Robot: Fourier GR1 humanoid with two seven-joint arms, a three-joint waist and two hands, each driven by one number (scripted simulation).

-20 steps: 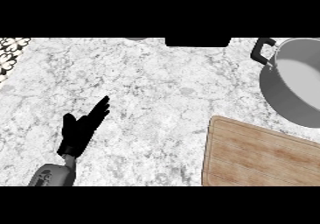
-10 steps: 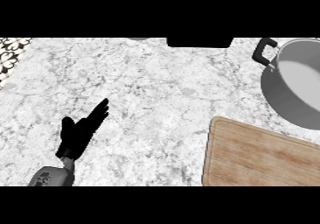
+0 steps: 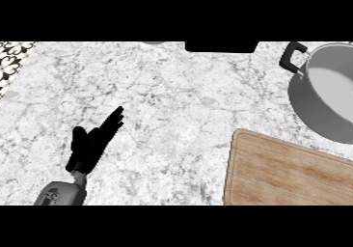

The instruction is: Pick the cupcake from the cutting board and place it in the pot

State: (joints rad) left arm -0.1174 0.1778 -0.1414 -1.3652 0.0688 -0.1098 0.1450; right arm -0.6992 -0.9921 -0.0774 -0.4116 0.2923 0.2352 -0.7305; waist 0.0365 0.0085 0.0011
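Left robot hand: black, fingers straight, released, over white marble table lower left.
Cupcake: not visible.
Board: wooden rectangular cutting board, lower rt (bare top).
Pot: grey metal pot, upper rt, just beyond board.

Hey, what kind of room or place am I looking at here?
Most likely a kitchen counter: a marble-patterned worktop carries a wooden cutting board and a large grey pot with a black handle. The robot's left hand rests open at lower left.

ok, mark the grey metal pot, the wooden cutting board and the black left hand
grey metal pot (image 3: 318, 113): head view, outer wall
wooden cutting board (image 3: 286, 171): head view, bare top
black left hand (image 3: 90, 144): head view, palm
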